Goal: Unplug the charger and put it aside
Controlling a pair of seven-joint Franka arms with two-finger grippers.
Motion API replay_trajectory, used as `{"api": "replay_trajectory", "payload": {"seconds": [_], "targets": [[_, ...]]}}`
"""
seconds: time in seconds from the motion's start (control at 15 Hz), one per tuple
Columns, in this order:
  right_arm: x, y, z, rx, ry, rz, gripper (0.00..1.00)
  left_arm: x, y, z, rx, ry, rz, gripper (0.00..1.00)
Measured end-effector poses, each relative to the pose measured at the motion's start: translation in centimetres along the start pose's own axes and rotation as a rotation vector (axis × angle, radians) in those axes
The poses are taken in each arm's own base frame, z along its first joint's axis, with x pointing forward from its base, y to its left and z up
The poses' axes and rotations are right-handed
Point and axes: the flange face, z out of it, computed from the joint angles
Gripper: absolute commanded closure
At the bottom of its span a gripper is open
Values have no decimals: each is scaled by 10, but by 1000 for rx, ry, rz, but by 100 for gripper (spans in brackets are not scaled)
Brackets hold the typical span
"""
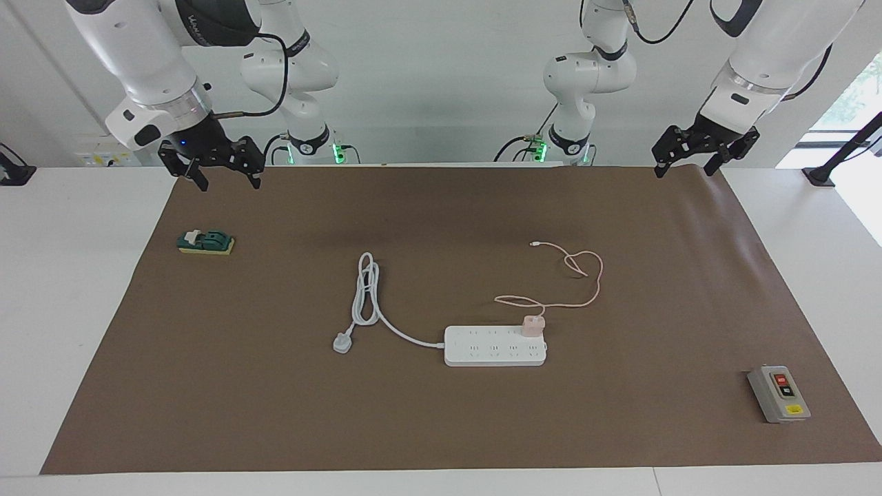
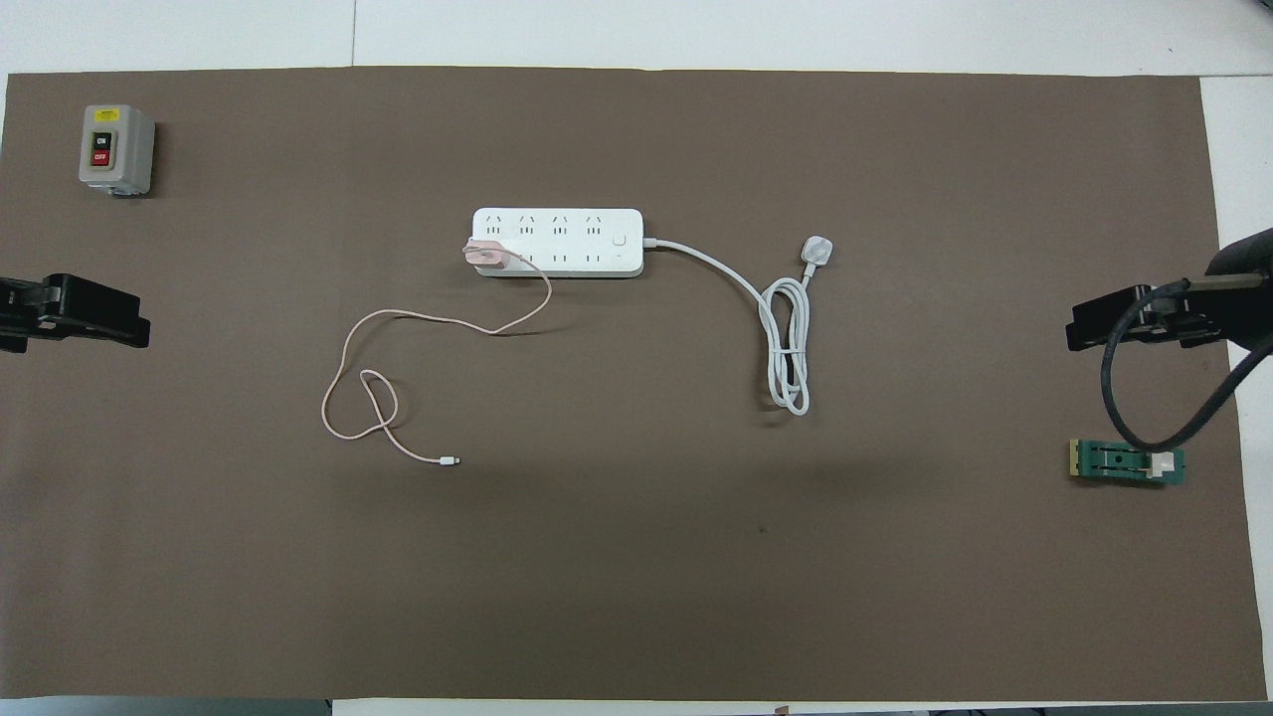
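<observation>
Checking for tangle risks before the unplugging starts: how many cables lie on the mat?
2. The charger cable loops from the power strip toward the robots; the strip's thick white cord lies coiled toward the right arm's end. None seem hidden.

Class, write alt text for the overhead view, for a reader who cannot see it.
A pink charger is plugged into a white power strip on a brown mat, its thin cable looping toward the robots. The left end effector and right end effector wait at the mat's two ends, touching nothing.
</observation>
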Motion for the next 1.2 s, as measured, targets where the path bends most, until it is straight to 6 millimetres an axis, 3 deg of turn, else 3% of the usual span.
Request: {"api": "replay_trajectory", "payload": {"seconds": [0.87,1.07,1.2], "targets": [[-2,3,2,-5,-17,7,0,-2,3,-2,1,5,3,0],[-2,-2,2,-7,-18,209,0,-3,14,-3,2,7,-2,0],[-3,-25,3,-8,-19,407,0,-4,16,-6,2,7,-7,0]]}}
